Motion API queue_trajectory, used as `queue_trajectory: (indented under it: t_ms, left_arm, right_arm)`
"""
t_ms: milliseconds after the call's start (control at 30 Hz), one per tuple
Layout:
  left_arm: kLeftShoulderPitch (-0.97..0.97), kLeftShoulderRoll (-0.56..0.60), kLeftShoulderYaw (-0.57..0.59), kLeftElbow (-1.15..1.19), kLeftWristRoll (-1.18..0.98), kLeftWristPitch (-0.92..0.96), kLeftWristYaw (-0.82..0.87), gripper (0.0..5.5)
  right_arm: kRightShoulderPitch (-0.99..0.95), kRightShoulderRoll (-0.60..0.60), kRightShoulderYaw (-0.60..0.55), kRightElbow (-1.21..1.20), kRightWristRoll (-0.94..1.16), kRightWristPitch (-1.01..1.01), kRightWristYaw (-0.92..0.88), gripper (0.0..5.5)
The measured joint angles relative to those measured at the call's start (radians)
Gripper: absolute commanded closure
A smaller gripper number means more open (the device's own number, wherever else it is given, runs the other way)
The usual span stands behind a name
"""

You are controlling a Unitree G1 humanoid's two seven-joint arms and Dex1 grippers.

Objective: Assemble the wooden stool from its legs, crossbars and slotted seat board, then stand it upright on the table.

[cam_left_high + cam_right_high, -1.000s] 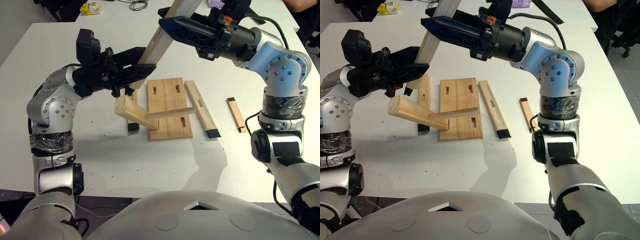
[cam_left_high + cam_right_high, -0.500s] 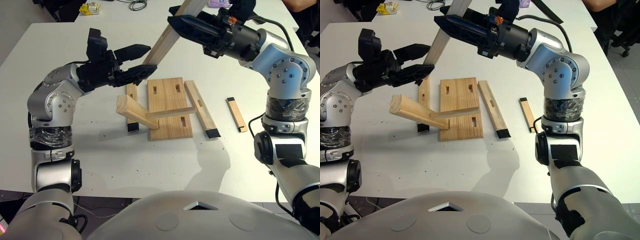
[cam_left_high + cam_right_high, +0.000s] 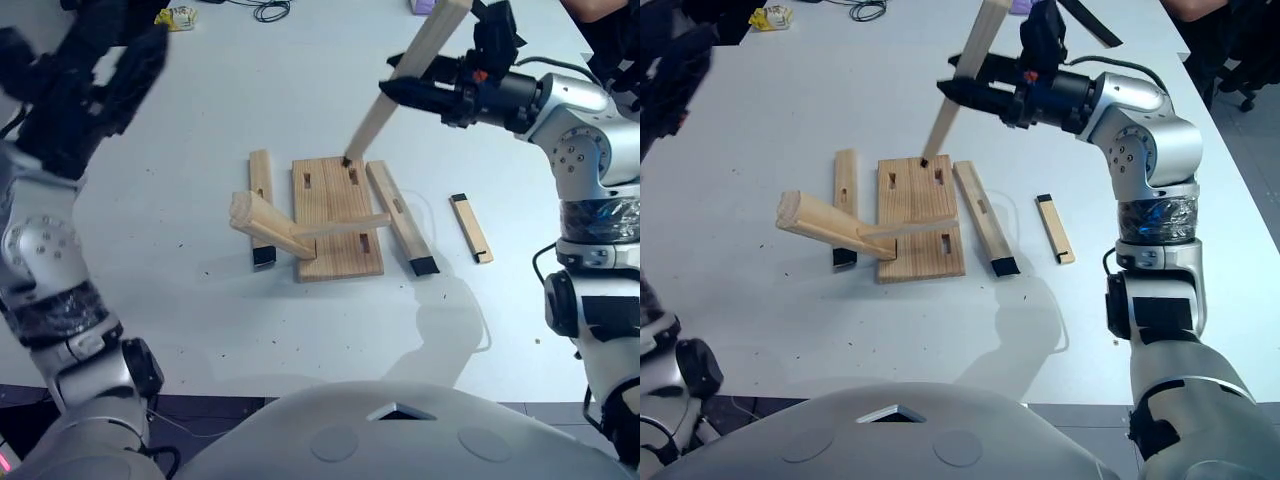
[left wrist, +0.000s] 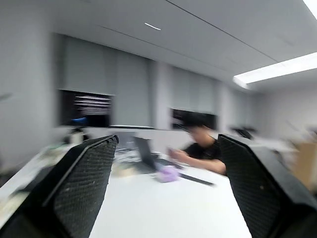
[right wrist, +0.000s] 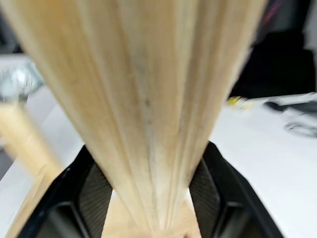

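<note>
The slotted seat board [image 3: 335, 215] lies flat mid-table. My right gripper [image 3: 432, 88] is shut on a long wooden leg [image 3: 400, 85], held tilted. The leg's lower end [image 3: 348, 159] hovers above the far part of the board. In the right wrist view the leg [image 5: 148, 99] runs between the black fingers [image 5: 94, 191]. A second leg with a crossbar [image 3: 340, 227] fitted into it [image 3: 262, 222] leans across the board's left edge. My left gripper [image 3: 95, 65] is raised high at the far left, open and holding nothing, its fingers [image 4: 81, 188] spread wide.
One loose leg [image 3: 261, 200] lies left of the board and another [image 3: 400, 215] right of it, both black-tipped. A short crossbar [image 3: 470, 228] lies further right. The near half of the white table [image 3: 250, 320] is bare. Chairs and clutter stand beyond the far edge.
My left gripper swung up and away to the left, off the leg's lower end. My right gripper moved right and tipped the leg down until its end hung over the seat board.
</note>
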Motion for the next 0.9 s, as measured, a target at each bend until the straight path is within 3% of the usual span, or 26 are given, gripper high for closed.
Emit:
queue_trajectory:
  t_ms: [133,233,567,900]
  left_arm:
    - [0.212,-0.242,0.028,-0.012,0.002,-0.054,0.181,1.76]
    - [0.243,-0.323,-0.022,-0.009,0.023,-0.091,0.230,1.76]
    - [0.194,-0.310,-0.043,0.006,0.005,-0.136,0.294,1.76]
    - [0.167,-0.269,-0.077,0.041,-0.007,-0.123,0.312,1.76]
  right_arm:
    - [-0.007,-0.103,0.045,0.059,-0.075,-0.087,0.166,3.44]
    - [-0.010,-0.141,0.055,0.079,-0.104,-0.118,0.243,3.44]
    - [0.152,-0.177,0.042,-0.082,-0.096,-0.132,0.273,3.44]
    - [0.330,-0.148,-0.053,-0.341,0.097,0.022,0.152,3.44]
